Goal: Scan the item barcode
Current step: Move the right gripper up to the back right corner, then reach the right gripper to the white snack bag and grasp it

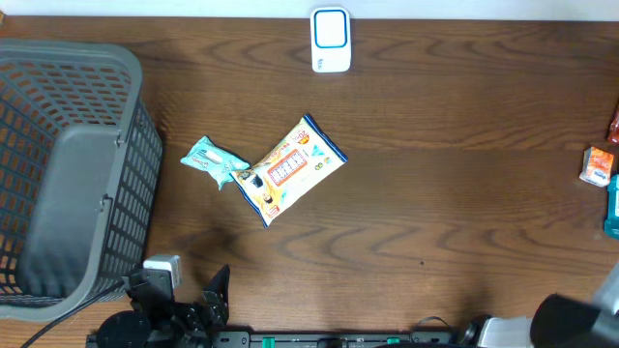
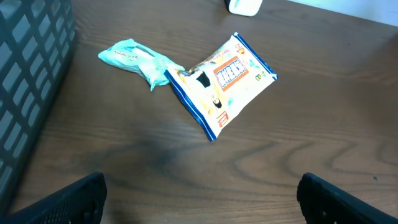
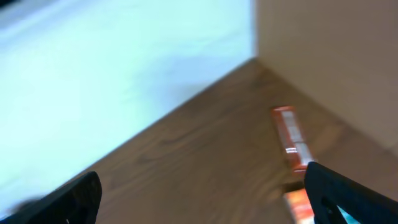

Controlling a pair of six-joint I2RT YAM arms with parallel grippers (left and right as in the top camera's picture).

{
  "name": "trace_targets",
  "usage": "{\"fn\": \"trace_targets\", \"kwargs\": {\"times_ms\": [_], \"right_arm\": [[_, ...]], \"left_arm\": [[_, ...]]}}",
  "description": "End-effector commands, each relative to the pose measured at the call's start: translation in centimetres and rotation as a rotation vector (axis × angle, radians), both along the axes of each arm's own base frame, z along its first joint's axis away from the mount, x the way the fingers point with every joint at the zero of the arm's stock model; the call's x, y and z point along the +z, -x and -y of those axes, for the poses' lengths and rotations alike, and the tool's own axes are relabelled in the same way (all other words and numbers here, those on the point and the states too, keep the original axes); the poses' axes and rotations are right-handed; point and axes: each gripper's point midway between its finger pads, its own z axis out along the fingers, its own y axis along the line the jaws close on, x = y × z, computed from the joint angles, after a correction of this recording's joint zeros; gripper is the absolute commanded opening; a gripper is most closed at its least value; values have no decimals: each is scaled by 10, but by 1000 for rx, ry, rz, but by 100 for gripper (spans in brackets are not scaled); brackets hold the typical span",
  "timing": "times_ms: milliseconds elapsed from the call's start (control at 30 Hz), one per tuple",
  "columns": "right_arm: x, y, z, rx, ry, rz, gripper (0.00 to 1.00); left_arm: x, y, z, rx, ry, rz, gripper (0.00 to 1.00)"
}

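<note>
A white and blue barcode scanner [image 1: 330, 40] stands at the table's far edge; its base shows in the left wrist view [image 2: 244, 6]. A yellow snack bag with blue ends [image 1: 291, 169] [image 2: 221, 81] lies mid-table, its corner touching a crumpled teal packet [image 1: 215, 161] [image 2: 137, 60]. My left gripper [image 2: 202, 205] is open and empty, low at the near left, well short of both items. In a blurred view, my right gripper [image 3: 202, 202] is open and empty over the table at the far right. Only the left gripper shows in the overhead view.
A grey mesh basket [image 1: 58, 116] [image 2: 25, 74] fills the left side. At the right edge lie an orange box [image 1: 599, 164], a red packet [image 1: 614, 126] [image 3: 291, 140] and a teal item [image 1: 612, 208]. A wall rises just behind the right gripper's area.
</note>
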Motion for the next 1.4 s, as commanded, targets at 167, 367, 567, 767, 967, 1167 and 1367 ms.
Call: {"fn": "trace_targets", "kwargs": {"times_ms": [167,367,567,767,967,1167,1367], "right_arm": [[27,-9,-169,387,-23,48,99],[-19,1,-265,608,-56,-133,99],[-90,9,-346,799,-81,-366,99],[-191,14,-409,902,-57,-639,99],[-242,18,-463,731,-257,-715,99],[-247,15,-492,544,-510,-691,99],[-260,19,-529,534,-615,-692,91]], "left_arm": [[2,0,0,-1,2,5,98],[2,0,0,-1,2,6,98],[2,0,0,-1,2,6,98],[2,0,0,-1,2,6,98],[2,0,0,-1,2,5,98],[2,0,0,-1,2,6,98],[2,0,0,-1,2,6,98]]}}
